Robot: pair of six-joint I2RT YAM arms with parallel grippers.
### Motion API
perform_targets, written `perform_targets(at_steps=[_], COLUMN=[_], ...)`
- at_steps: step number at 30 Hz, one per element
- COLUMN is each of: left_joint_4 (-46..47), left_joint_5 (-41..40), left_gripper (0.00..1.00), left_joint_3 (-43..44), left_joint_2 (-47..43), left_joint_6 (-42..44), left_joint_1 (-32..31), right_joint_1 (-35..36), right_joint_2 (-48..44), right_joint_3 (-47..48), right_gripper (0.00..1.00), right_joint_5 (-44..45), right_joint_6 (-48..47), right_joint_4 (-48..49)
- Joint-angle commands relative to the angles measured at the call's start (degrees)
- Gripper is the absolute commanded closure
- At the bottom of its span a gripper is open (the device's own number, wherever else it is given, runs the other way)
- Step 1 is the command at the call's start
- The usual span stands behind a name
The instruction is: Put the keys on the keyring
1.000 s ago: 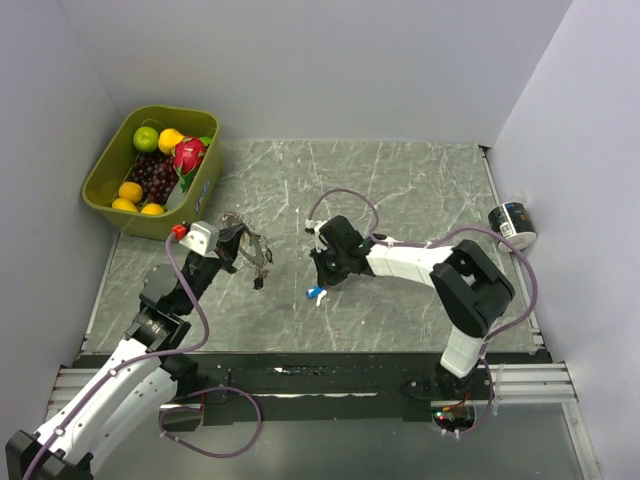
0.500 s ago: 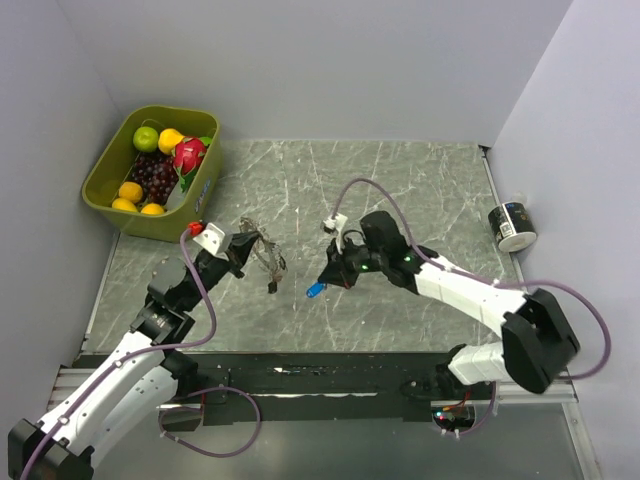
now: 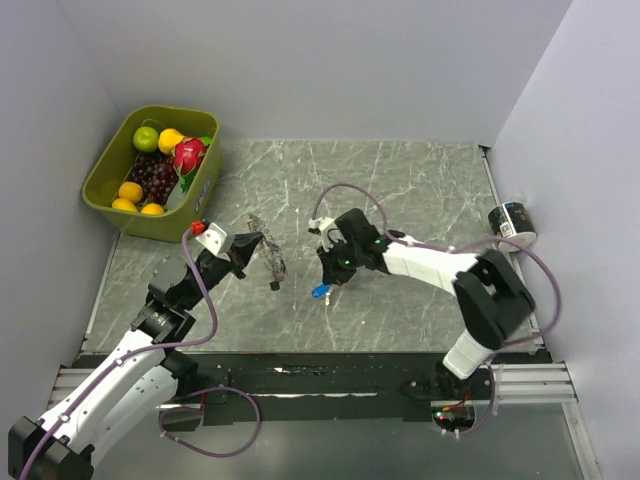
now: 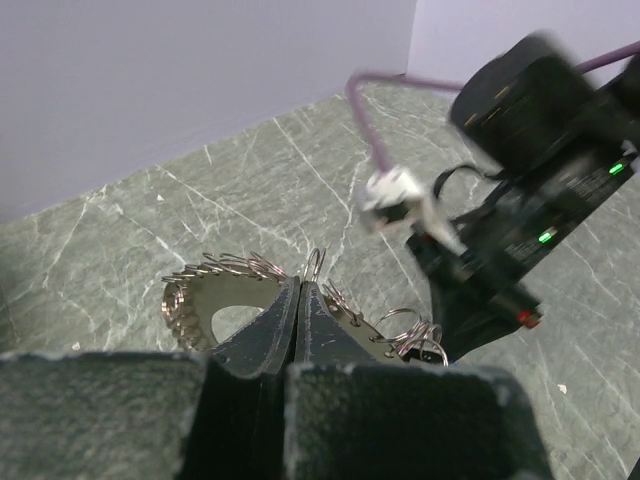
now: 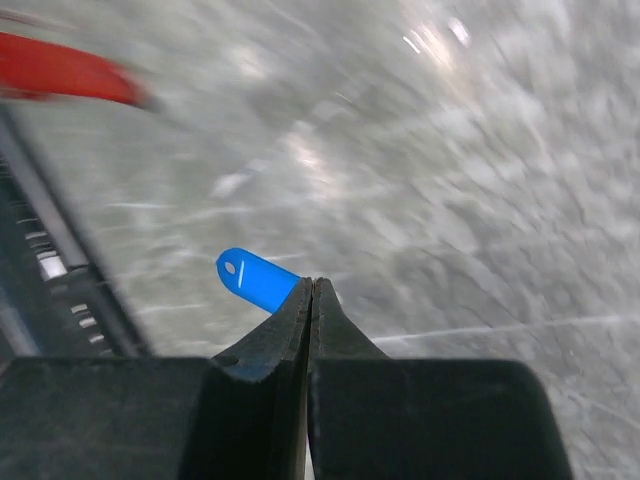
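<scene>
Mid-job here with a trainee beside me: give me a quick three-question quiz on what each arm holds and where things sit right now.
1. True or false: the right tool is shut on a small blue plastic-headed metal key.
2. The left tool pinches: A) the silvery beaded wire keyring; B) a yellow-headed key; C) nothing.
3. In the top view, which corner of the grey marble-patterned table holds the olive-green plastic fruit basket?
Key: 1 true; 2 A; 3 the far left corner.
</scene>
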Motion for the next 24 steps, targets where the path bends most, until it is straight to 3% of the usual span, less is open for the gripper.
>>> perform_targets(at_steps=[1,7,8,9,12,15,24], left_joint_4=[4.6,4.1,4.2,4.2,4.5,4.0,5.0], left_joint_5=[-0.3,-0.8,-0.8,-0.8,-1.1,-1.0,-0.7], left_gripper=[0.99,0.99,0.99,0.99,0.99,0.99,0.99], left_joint_3=[2.6,3.1,2.9,2.8,2.5,2.7,1.6], left_joint_2=[-0.7,0.0,-0.1,-0.3,-0.4,-0.4,-0.8], left_joint_6=[-0.2,-0.1,-0.1,-0.1,0.0,0.1,-0.2], left_joint_1=[0.1,0.1,0.1,0.1,0.1,0.1,0.1], right_joint_1=[0.9,1.5,1.6,1.4,1.6,1.6,1.6], right_joint_2=[7.5,10.7,10.5,9.7,7.5,5.2,4.1], right_joint_3=[6.7,8.3,8.2,8.1,6.3,4.4,1.1], right_gripper=[1.0,1.0,0.93,0.74,0.48,0.36,0.4], right_joint_5=[11.5,12.5,12.8,13.0,13.3,14.8,12.7], right_joint_6=[3.6,6.5,6.5,7.0,7.5,8.6,9.0], right_joint_4=[-9.1,-9.4,-9.0,-8.6,-6.7,-5.8,-4.5])
